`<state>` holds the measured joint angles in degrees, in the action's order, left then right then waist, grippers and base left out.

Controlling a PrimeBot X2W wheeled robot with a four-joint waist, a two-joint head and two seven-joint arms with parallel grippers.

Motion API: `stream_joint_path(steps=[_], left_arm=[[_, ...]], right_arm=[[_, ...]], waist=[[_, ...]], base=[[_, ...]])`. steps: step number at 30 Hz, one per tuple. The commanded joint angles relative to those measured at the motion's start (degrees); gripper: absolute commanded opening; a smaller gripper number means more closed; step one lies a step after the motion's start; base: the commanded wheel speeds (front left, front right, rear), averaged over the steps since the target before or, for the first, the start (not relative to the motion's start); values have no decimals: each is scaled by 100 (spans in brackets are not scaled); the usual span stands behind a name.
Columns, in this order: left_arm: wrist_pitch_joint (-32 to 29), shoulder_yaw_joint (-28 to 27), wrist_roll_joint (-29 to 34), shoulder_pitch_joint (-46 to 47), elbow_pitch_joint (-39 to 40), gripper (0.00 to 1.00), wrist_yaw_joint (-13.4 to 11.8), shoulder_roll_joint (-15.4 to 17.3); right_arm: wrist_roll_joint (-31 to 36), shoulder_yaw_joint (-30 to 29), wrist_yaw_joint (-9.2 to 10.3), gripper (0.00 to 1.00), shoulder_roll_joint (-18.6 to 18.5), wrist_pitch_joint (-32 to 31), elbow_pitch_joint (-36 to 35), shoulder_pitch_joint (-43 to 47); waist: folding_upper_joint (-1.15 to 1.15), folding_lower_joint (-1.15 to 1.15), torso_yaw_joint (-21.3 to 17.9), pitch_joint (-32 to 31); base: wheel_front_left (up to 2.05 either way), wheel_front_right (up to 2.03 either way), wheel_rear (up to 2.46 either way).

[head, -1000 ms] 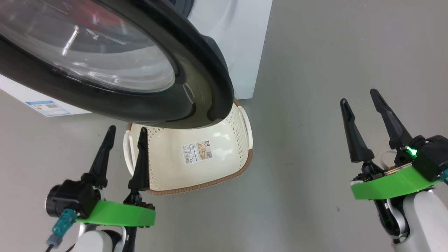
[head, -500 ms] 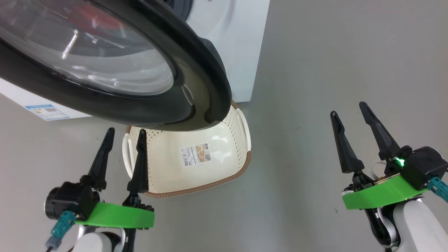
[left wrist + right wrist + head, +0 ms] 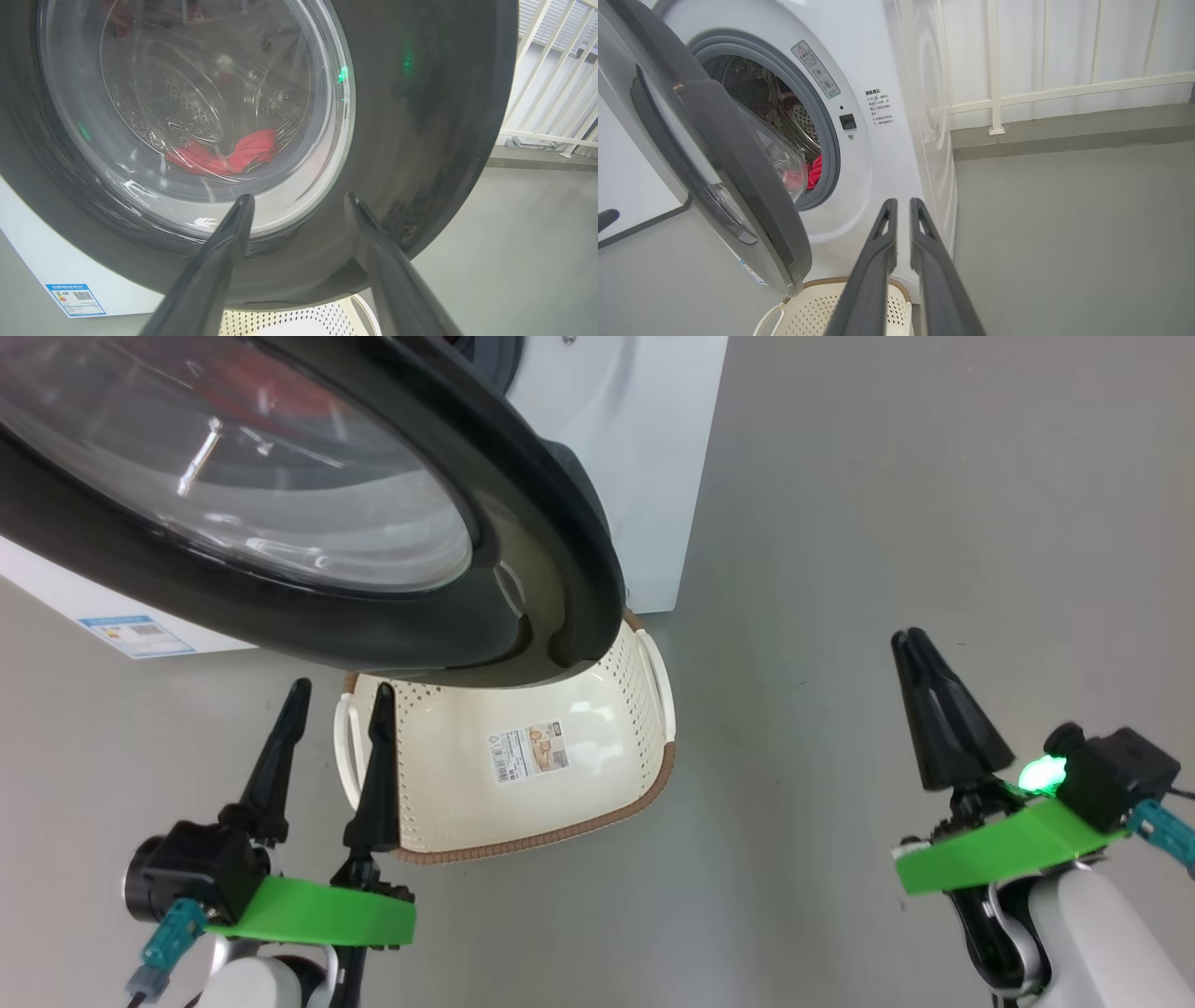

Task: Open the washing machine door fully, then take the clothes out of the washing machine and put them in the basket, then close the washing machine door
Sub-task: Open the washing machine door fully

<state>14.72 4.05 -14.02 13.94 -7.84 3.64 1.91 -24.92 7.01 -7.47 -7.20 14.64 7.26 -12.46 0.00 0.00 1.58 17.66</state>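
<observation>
Large round washing machine door (image 3: 560, 541), glossy black rim, stands part-open over the cream perforated plastic basket (image 3: 639, 695) on the floor; red clothes (image 3: 247, 149) inside. Right hand (image 3: 913, 639) clenched, empty, well clear; left hand (image 3: 340, 687) released near the rim. Advise pushing its free edge outward.

Counted: one washing machine (image 3: 887, 154); one washing machine door (image 3: 523, 523) on it; one basket (image 3: 644, 709) at the machine's foot; two hands, left hand (image 3: 341, 687) and right hand (image 3: 910, 639). Clothes (image 3: 247, 149) inside the machine: one red heap, pieces not separable.
</observation>
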Motion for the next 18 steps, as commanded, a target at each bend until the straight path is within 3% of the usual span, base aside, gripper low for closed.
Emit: stream_joint_path(steps=[1,7,11,18], left_arm=[[28,-157,19,-45,128,100,40,97],[28,-129,42,-8,135,100,57,97],[28,-55,17,68,171,100,39,97],[28,105,-55,221,220,100,-6,97]], right_arm=[[-141,173,-2,0,-11,36,-107,-197],[-1874,654,-2,0,28,36,257,-915],[-3525,1177,-2,0,-36,-55,491,-1534],[-6274,1208,-2,0,-22,-1375,720,-2555]], waist=[[0,0,16,8],[0,0,91,81],[0,0,183,201],[0,0,368,431]], base=[[0,0,0],[0,0,0],[0,0,0],[0,0,0]])
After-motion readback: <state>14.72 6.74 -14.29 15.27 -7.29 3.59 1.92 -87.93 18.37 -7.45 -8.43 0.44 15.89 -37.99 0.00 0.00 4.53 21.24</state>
